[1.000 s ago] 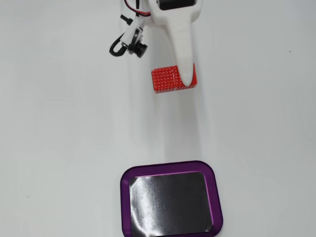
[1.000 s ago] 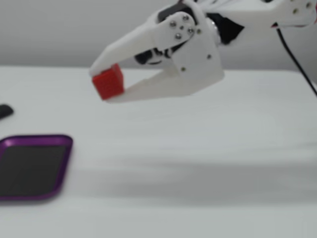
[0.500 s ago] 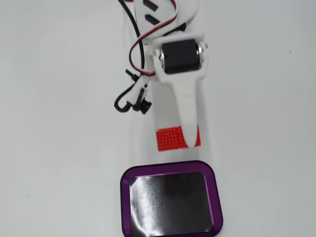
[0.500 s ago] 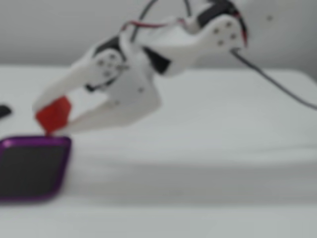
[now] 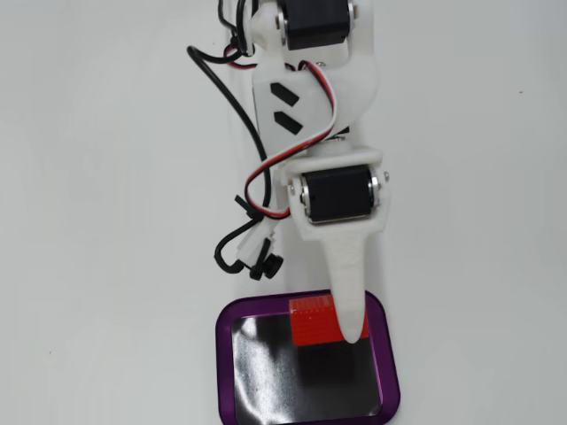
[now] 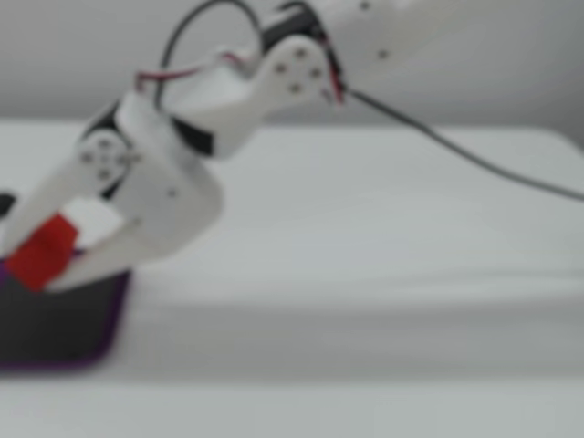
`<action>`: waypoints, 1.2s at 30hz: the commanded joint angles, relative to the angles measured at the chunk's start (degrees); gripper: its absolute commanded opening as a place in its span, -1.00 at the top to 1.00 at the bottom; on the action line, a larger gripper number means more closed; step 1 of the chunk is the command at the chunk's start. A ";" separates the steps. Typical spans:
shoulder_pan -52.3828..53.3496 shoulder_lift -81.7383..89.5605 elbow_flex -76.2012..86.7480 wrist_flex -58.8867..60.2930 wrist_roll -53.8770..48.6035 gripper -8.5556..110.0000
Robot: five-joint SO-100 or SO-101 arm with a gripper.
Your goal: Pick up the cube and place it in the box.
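Fingers (image 5: 355,329) of white plastic gripper are pinching small textured red cube (image 5: 312,320) above purple-rimmed black-floored box (image 5: 387,354); loose black cable (image 5: 232,252) is hanging alongside.

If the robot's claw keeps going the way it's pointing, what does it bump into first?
Probably the box's black floor. The gripper, shut on the cube, points down over it; the side view is blurry.

Cube (image 5: 312,320) partly hidden under pincer (image 5: 353,329) finger.
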State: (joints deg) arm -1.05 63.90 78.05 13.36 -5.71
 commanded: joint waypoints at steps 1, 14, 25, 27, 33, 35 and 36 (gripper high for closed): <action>-0.18 0.53 -4.31 2.81 0.26 0.84; -0.44 0.97 -4.92 13.18 0.35 0.50; -1.14 18.98 -3.96 32.96 0.44 0.50; -1.14 23.55 -1.14 36.65 0.44 0.50; -1.05 42.19 12.83 44.21 0.44 0.51; -0.97 50.10 20.13 44.74 0.44 0.51; -0.70 54.49 23.99 44.74 0.44 0.51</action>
State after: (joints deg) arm -1.85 104.94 94.31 57.39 -5.54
